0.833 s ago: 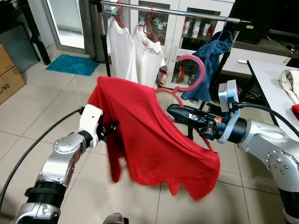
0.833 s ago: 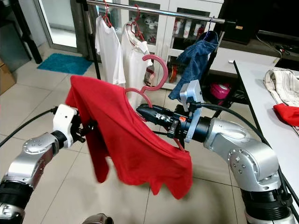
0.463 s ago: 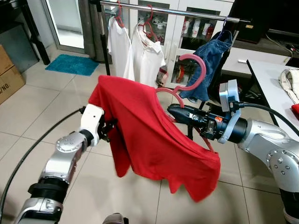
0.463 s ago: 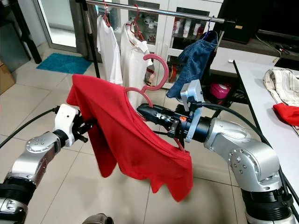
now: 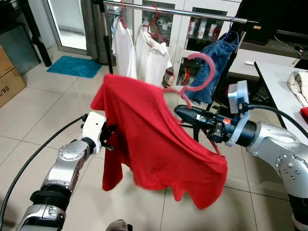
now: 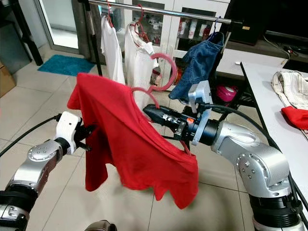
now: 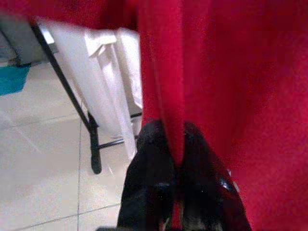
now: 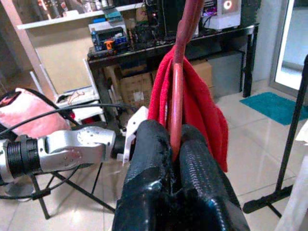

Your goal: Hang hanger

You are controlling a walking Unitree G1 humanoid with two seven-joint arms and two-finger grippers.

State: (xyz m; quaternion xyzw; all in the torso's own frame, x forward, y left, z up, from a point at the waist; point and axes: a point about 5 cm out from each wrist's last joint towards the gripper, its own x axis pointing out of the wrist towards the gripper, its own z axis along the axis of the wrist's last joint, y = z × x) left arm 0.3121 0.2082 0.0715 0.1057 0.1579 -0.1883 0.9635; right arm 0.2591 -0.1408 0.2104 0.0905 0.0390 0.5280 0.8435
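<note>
A red shirt (image 5: 159, 144) hangs on a pink hanger (image 5: 199, 74) held in mid-air before the clothes rail (image 5: 173, 10). My right gripper (image 5: 183, 112) is shut on the hanger's neck, just under its hook; its fingers (image 8: 159, 159) pinch the pink bar (image 8: 177, 106). My left gripper (image 5: 113, 139) is shut on the shirt's left edge, and in the left wrist view red cloth (image 7: 168, 96) is pinched between the black fingers (image 7: 149, 168). The hook points up toward the rail, below it.
Two white shirts (image 5: 144, 53) on red hangers and a blue denim garment (image 5: 216, 62) hang on the rail. A black rail post (image 5: 107, 38) stands left. A white table (image 5: 284, 86) with clothes is on the right. Tiled floor (image 5: 43, 101) spreads around; a teal mat (image 5: 74, 66) lies far left.
The hanger and shirt have stayed about where they were. The shirt's left lower edge has swung down and left; my left gripper has dropped a little.
</note>
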